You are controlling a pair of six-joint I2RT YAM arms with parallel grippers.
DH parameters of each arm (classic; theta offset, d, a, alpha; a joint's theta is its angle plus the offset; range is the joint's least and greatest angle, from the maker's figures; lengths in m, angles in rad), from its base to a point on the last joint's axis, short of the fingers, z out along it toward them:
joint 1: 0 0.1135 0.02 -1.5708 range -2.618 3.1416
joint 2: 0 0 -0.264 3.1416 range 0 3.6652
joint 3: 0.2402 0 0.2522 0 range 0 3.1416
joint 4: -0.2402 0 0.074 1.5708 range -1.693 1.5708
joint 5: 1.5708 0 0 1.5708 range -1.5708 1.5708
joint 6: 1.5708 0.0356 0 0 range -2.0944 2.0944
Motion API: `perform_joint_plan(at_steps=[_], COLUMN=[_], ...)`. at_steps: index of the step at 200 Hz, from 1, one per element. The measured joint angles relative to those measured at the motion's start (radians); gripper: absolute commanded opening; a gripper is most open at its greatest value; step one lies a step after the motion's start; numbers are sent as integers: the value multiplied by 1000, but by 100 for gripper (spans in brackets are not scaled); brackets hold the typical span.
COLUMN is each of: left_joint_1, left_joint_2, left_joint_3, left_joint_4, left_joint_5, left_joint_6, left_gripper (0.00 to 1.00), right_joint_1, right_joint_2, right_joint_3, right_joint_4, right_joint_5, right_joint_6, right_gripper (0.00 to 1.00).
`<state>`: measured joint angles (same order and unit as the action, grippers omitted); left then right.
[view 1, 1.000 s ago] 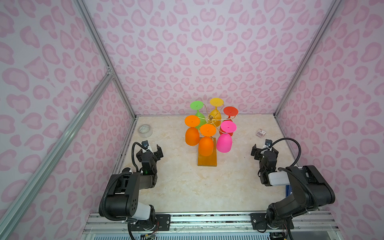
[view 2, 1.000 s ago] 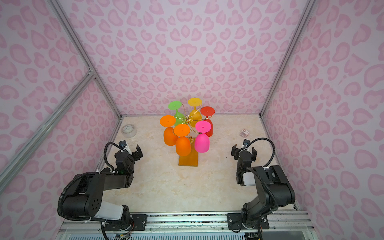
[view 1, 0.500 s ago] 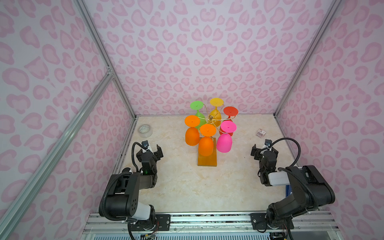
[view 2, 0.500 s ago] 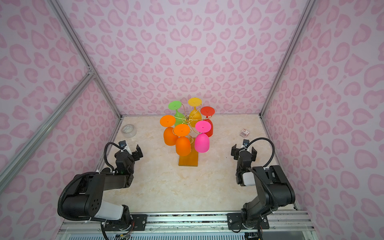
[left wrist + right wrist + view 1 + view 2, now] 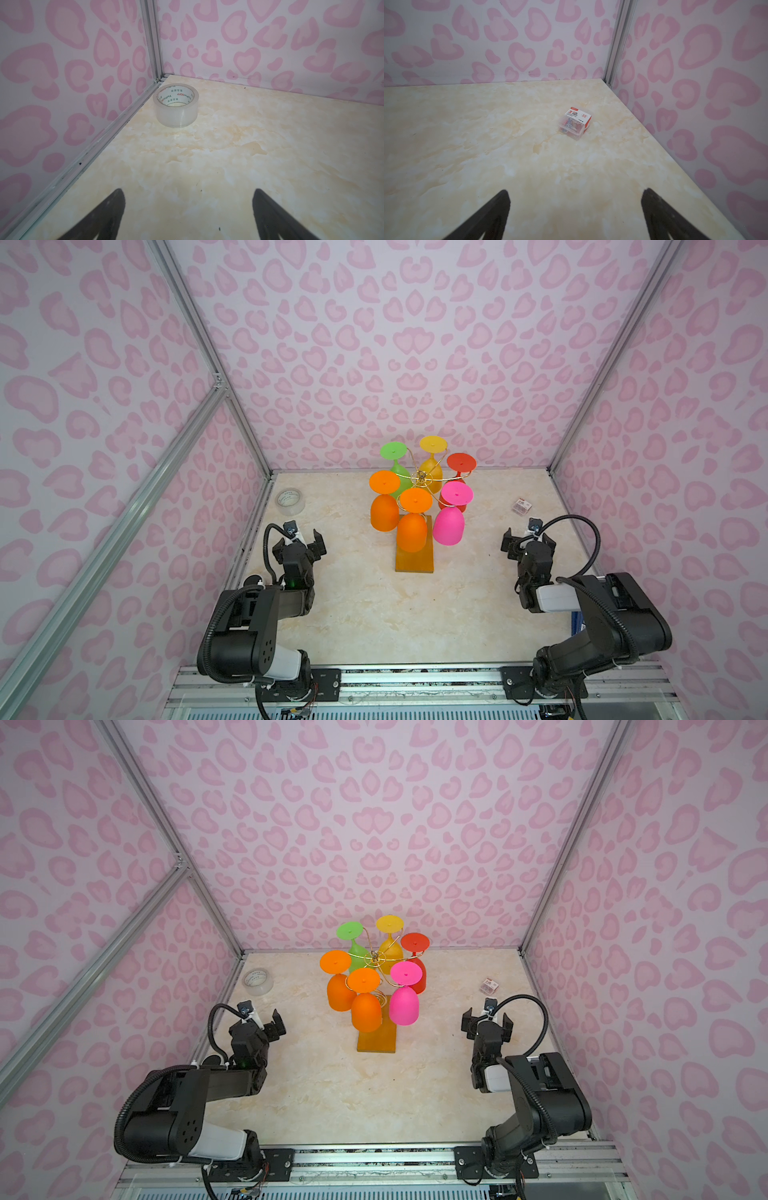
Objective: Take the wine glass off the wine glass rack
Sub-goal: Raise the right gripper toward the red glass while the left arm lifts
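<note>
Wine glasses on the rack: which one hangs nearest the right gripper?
The pink glass, hanging bowl-down at the front right of the rack, the side toward the right gripper. The red glass hangs behind it; both orange glasses hang further left.

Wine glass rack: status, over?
Left gripper, right gripper open, empty, short of the wine glass rack. Six glasses hanging bowl-down, none removed. Tape roll, clip box at the edges, not in the way.

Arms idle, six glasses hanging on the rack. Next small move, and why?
Probably reach the right gripper toward the pink wine glass. It hangs on the near right side of the wine glass rack, closest to that gripper, which is open, empty and well apart from it.
</note>
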<state>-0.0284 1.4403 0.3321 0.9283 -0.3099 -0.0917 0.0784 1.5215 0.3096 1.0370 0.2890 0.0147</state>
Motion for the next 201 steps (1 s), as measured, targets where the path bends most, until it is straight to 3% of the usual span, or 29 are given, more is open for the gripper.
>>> perform_joint_plan(at_steps=[64, 109, 148, 173, 201], left_joint_1=[-108, -137, -158, -167, -172], left_joint_2=[-201, -378, -459, -498, -539], left_joint_3=[131, 206, 318, 344, 347], left_joint_4=[-235, -374, -525, -592, -650], left_joint_5=[-67, -34, 125, 214, 265], left_joint_6=[49, -21, -113, -163, -195], left_gripper=[97, 99, 99, 98, 91], right_joint_1=[19, 8, -48, -70, -70], right_joint_2=[-267, -426, -464, -394, -306], right_joint_3=[106, 359, 582, 755, 868], right_joint_4=[-259, -603, -855, -953, -1027], right_joint_5=[-10, -89, -289, -465, -639], right_joint_6=[8, 132, 315, 443, 549], right_gripper=[99, 98, 86, 86, 77])
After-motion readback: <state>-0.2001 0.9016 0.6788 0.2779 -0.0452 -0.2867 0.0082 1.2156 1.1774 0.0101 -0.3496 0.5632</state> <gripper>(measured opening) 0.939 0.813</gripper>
